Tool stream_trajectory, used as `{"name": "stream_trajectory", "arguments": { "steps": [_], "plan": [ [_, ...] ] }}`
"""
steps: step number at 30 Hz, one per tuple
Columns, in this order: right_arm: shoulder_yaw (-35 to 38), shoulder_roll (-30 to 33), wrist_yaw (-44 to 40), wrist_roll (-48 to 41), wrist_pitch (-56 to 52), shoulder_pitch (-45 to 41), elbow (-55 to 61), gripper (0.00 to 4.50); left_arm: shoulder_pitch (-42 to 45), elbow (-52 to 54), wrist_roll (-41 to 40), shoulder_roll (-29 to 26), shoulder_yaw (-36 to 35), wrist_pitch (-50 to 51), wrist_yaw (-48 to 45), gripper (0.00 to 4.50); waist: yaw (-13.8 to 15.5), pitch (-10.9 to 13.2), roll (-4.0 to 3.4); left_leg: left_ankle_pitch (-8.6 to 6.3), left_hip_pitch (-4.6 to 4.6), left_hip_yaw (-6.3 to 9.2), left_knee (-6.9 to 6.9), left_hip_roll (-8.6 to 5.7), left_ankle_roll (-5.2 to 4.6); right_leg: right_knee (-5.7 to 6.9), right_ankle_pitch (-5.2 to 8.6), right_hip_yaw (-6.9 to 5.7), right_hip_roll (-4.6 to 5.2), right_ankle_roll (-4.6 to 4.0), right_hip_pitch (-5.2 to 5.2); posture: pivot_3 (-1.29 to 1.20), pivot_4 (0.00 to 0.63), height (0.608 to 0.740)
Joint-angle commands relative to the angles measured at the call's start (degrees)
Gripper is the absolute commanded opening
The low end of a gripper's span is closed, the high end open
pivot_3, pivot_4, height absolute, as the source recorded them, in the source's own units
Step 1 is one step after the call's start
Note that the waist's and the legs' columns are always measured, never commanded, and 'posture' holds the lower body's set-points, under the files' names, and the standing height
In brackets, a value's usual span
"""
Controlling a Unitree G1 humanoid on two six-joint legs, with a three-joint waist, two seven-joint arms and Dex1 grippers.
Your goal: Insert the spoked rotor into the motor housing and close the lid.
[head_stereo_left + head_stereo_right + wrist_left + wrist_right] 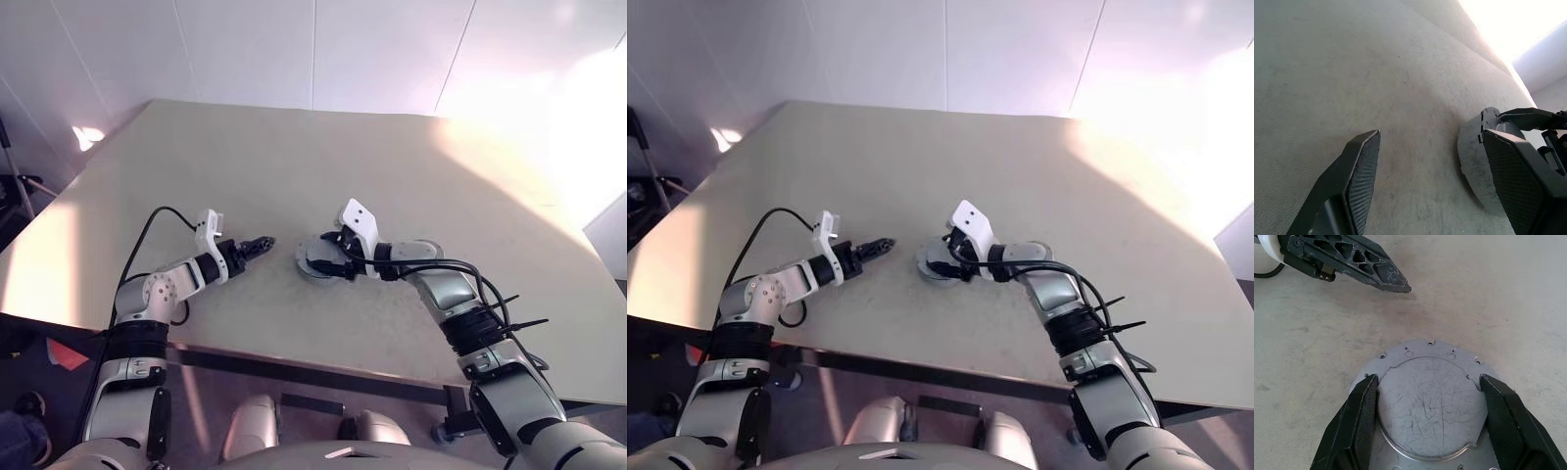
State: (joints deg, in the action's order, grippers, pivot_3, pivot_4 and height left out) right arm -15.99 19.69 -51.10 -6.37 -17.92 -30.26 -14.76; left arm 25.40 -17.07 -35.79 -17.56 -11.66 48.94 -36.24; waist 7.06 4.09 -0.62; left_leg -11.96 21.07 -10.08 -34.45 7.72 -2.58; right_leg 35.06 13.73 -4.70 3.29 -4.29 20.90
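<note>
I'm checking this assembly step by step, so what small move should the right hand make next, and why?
Probably keep hold of the grey disc: the right hand is closed with a finger on either side of it, while the left hand hovers open beside it.

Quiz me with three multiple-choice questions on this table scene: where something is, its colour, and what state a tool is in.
1. The light grey round metal disc lies:
A. between the right tool's fingers
B. under the left tool
C. at the beige table's far edge

2. The disc is:
A. copper
B. light grey
C. red

3. The left tool is:
A. shut on the disc
B. shut, empty
C. open, empty

Answers:
1 A, the right wrist view shows a black finger on each side of it.
2 B, its scratched face is pale grey.
3 C, its fingers stand apart over bare table.
</note>
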Motion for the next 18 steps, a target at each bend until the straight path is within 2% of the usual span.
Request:
{"name": "stream_trajectory", "arguments": {
  "steps": [1,18],
  "plan": [
    [0.1,1.3,0.1,1.4,0.2,-0.7,0.2,3.15,0.7,2.1,-0.4,0.0,-0.4,-0.7,-0.3,3.53,0.0,0.0,0.00,0.00,0.00,0.00,0.00,0.00,0.00,0.00,0.00,0.00,0.00,0.00,0.00,0.00,0.000,0.740],
    [-2.1,5.5,-3.3,2.2,-0.4,2.4,0.3,3.15,0.5,2.6,-0.7,0.9,-0.4,-0.3,0.1,3.53,0.6,0.0,0.02,-0.21,0.00,0.00,-0.18,-0.03,-0.33,-0.21,0.01,0.00,0.04,0.01,-0.27,0.00,0.000,0.740]
  ]
}}
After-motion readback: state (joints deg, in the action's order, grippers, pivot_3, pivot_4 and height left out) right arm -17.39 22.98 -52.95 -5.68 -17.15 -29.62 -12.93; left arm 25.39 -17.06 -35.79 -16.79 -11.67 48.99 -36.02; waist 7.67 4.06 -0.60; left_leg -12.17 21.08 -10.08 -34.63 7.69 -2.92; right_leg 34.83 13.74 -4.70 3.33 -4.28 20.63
